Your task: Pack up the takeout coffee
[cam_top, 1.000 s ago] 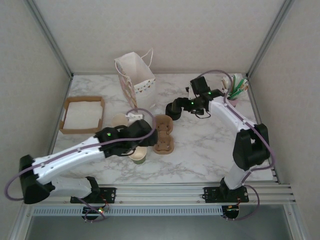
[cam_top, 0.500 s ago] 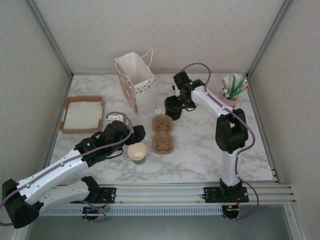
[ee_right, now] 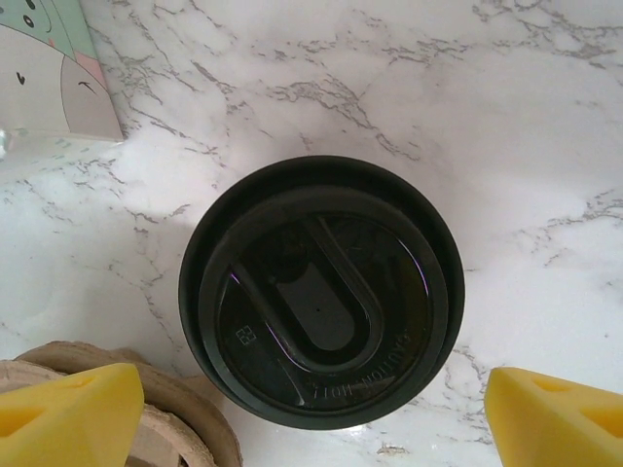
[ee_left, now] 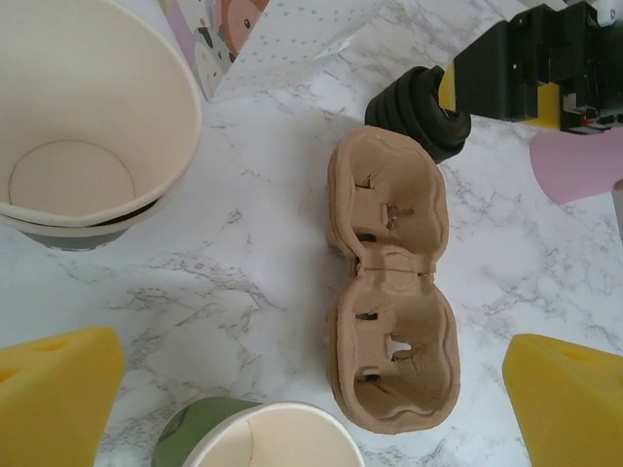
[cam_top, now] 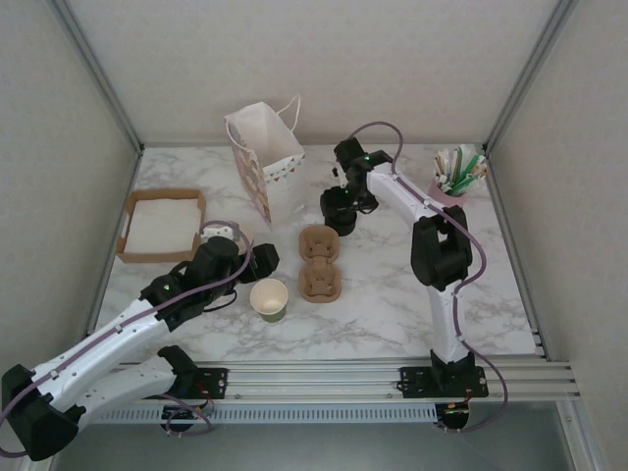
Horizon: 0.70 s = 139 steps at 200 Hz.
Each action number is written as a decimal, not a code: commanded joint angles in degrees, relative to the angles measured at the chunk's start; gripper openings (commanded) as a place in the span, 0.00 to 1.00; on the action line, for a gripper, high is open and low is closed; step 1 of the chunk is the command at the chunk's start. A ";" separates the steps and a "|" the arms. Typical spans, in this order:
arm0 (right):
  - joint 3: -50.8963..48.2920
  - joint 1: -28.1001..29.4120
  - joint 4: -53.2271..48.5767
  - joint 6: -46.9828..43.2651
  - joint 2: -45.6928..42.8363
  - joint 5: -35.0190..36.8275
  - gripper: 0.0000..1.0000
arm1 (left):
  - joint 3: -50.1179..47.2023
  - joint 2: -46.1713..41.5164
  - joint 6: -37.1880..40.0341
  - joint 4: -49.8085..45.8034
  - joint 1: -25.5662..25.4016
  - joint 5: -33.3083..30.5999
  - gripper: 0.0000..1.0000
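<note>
Having swung over, the right gripper (ee_right: 311,413) hangs wide astride the black lids; left gripper (ee_left: 311,394), retreated, gapes wide.

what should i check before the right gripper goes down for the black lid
1. Right gripper open, fingers either side of the black lid: ok.
2. Lid centred between them: ok.
3. Left gripper open, holding nothing: ok.
4. Lidless green cup upright beside the carrier: ok.
5. Carrier wells empty: ok.
6. How many lids are stacked there: cannot tell.
</note>
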 commanded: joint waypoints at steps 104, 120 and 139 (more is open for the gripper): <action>8.72 -0.11 -5.14 -1.86 7.00 0.51 0.88 | -0.86 -1.15 1.55 1.11 1.68 1.11 0.99; 8.70 -0.14 -5.07 -1.77 7.34 0.79 0.88 | -0.99 -1.33 1.55 1.04 1.77 0.99 0.99; 8.51 -0.37 -4.84 -1.55 7.51 0.89 0.89 | -1.13 -1.45 1.56 0.98 1.83 1.02 1.00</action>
